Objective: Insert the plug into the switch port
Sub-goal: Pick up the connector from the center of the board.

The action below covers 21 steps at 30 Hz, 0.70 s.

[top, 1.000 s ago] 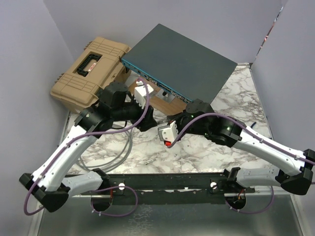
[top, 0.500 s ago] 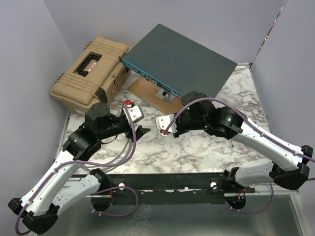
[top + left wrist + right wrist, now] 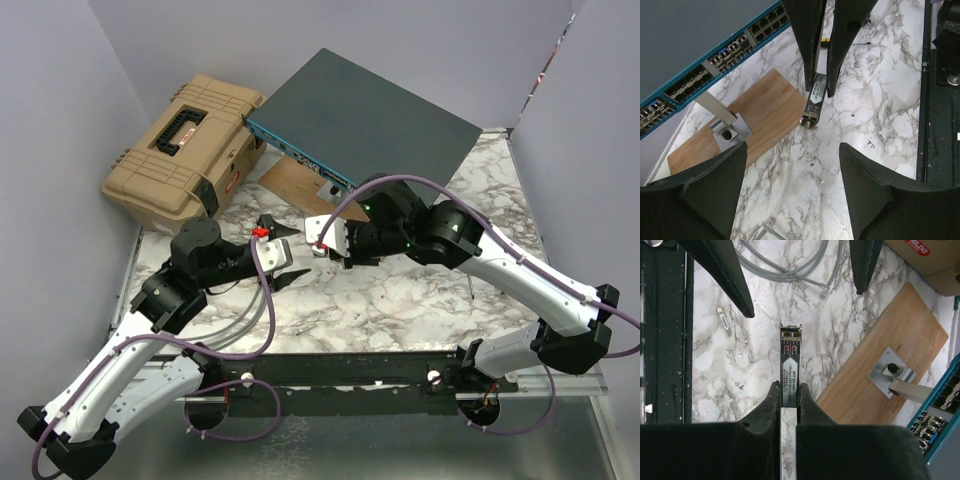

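The plug (image 3: 790,366), a slim metal module with a printed label on its upper side, is pinched at its rear end between the fingers of the right claw (image 3: 788,389), which is closed tight on it. Its long axis runs straight out in line with that claw's fingers. Its free end carries a small metal latch and points at the left claw (image 3: 792,147), not at the sockets. It hangs over the marble desk (image 3: 400,300), in front of the switch (image 3: 370,120).

The left claw stands wide open and holds nothing. One finger sits on each side of the plug's line, well apart from its tip.

The switch is tilted, and its narrow blue face (image 3: 715,60) with the row of dark sockets is turned toward the arms. From the plug that face lies off to the side, so the plug runs roughly along it rather than into it.

Under the blue face a wooden board (image 3: 745,120) lies flat on the desk. A metal bracket (image 3: 729,131) on the board carries a post that slants up toward the switch. A tan toolbox (image 3: 180,150) sits beside the switch's left corner. Grey cable (image 3: 790,265) loops on the desk beyond the left claw, and a small metal piece (image 3: 722,320) lies loose nearby.
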Each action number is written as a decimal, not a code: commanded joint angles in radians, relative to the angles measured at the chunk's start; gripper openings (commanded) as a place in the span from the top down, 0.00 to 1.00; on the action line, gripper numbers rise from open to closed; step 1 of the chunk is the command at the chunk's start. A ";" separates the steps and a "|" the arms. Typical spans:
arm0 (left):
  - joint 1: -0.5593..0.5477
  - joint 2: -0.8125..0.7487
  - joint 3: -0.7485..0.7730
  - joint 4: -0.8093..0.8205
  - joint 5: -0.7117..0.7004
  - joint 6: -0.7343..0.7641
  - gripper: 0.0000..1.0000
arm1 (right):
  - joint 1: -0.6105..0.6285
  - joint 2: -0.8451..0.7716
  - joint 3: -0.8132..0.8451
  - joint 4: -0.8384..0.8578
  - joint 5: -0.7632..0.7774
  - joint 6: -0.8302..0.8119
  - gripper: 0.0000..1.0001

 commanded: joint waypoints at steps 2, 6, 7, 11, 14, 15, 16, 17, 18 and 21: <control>0.000 0.030 0.006 0.062 0.080 0.025 0.26 | 0.006 0.018 0.032 -0.063 -0.018 0.068 1.00; -0.001 0.055 0.010 0.091 0.119 0.000 0.29 | 0.006 0.022 0.033 -0.062 -0.017 0.079 1.00; -0.001 0.060 0.010 0.097 0.130 -0.007 0.29 | 0.006 0.022 0.036 -0.061 -0.017 0.082 1.00; -0.001 0.068 0.005 0.117 0.162 -0.018 0.32 | 0.006 0.023 0.034 -0.049 -0.021 0.085 1.00; -0.001 0.075 0.001 0.131 0.188 -0.024 0.37 | 0.006 0.027 0.036 -0.050 -0.026 0.086 1.00; 0.000 0.079 0.001 0.135 0.196 -0.029 0.40 | 0.006 0.029 0.038 -0.052 -0.029 0.087 1.00; 0.000 0.081 0.001 0.139 0.200 -0.031 0.42 | 0.006 0.032 0.038 -0.055 -0.030 0.087 1.00; 0.000 0.082 0.000 0.142 0.204 -0.034 0.45 | 0.007 0.034 0.038 -0.055 -0.031 0.087 1.00; 0.000 0.084 -0.001 0.144 0.207 -0.034 0.47 | 0.006 0.036 0.037 -0.054 -0.031 0.085 1.00; 0.000 0.084 -0.009 0.150 0.214 -0.036 0.53 | 0.007 0.039 0.035 -0.048 -0.030 0.080 1.00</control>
